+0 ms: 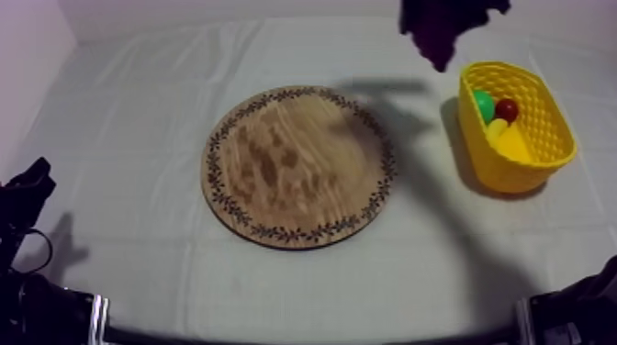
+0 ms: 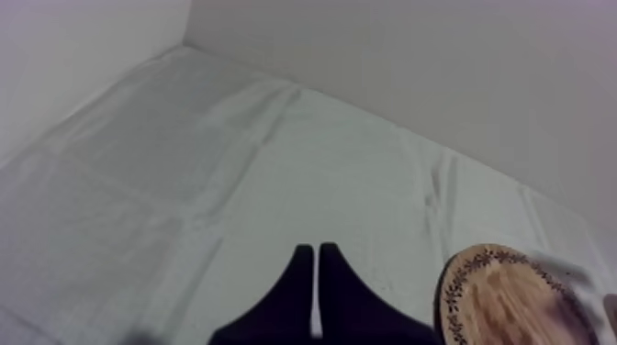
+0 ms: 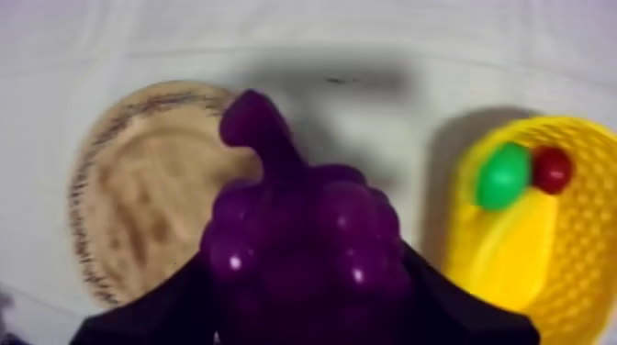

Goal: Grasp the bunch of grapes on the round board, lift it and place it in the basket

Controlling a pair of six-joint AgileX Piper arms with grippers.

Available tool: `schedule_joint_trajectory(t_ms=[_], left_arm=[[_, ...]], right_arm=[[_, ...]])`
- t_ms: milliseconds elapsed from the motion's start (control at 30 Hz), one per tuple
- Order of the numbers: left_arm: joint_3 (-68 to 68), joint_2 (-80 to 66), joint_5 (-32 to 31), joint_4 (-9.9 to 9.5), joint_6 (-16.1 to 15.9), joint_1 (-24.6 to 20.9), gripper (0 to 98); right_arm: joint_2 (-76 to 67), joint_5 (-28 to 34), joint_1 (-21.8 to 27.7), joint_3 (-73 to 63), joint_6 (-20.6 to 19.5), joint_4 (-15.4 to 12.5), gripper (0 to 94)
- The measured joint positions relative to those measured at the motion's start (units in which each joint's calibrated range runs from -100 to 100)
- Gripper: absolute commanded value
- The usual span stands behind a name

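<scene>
The purple bunch of grapes (image 1: 439, 35) hangs in the air at the back right, just left of the yellow basket (image 1: 514, 170). My right gripper (image 1: 452, 11) is shut on it. In the right wrist view the grapes (image 3: 303, 243) sit between my black fingers (image 3: 170, 307), stem end pointing away, over the cloth between the round wooden board (image 3: 138, 197) and the basket (image 3: 588, 239). The board (image 1: 298, 165) in the middle of the table is bare. My left gripper (image 1: 28, 188) rests low at the left, its fingers (image 2: 298, 284) together as a narrow wedge.
Inside the basket lie a green pear (image 1: 483, 104), a small red fruit (image 1: 507, 109) and a yellow banana (image 1: 510, 139). The white wall runs along the back of the table. An edge of the board (image 2: 514, 298) lies to the right of my left gripper.
</scene>
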Motion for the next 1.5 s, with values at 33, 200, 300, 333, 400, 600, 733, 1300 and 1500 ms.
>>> schedule_joint_trajectory(t_ms=[33,200,300,333,400,600,733,1300,1500], left_arm=[[0.00,0.00,0.00,0.00,0.00,0.00,0.0],[0.00,0.00,0.00,0.00,0.00,0.00,0.0],[0.00,0.00,0.00,0.00,0.00,0.00,0.0],[0.00,0.00,0.00,0.00,0.00,0.00,0.0],[0.00,0.00,0.00,0.00,0.00,0.00,0.0],[0.00,0.00,0.00,0.00,0.00,0.00,0.0],[0.00,0.00,0.00,0.00,0.00,0.00,0.0],[0.00,0.00,0.00,0.00,0.00,0.00,0.0],[0.00,0.00,0.00,0.00,0.00,0.00,0.0]], right_arm=[[-0.87,-0.23,1.15,1.53,0.63,0.47,31.3],[-4.38,-1.64,6.51,6.59,3.86,2.13,31.2],[-6.25,-3.21,9.94,8.25,5.78,3.32,31.1],[-6.77,-3.93,11.07,8.71,6.44,3.71,31.1],[-7.47,-4.53,13.03,9.63,7.51,3.98,31.1],[-7.20,-8.15,17.27,13.44,9.13,5.10,32.7],[-5.75,-8.96,17.11,15.45,9.19,4.70,33.3],[4.85,-9.72,14.92,20.20,9.38,5.39,61.3],[7.03,-9.80,14.65,20.07,8.72,5.82,75.8]])
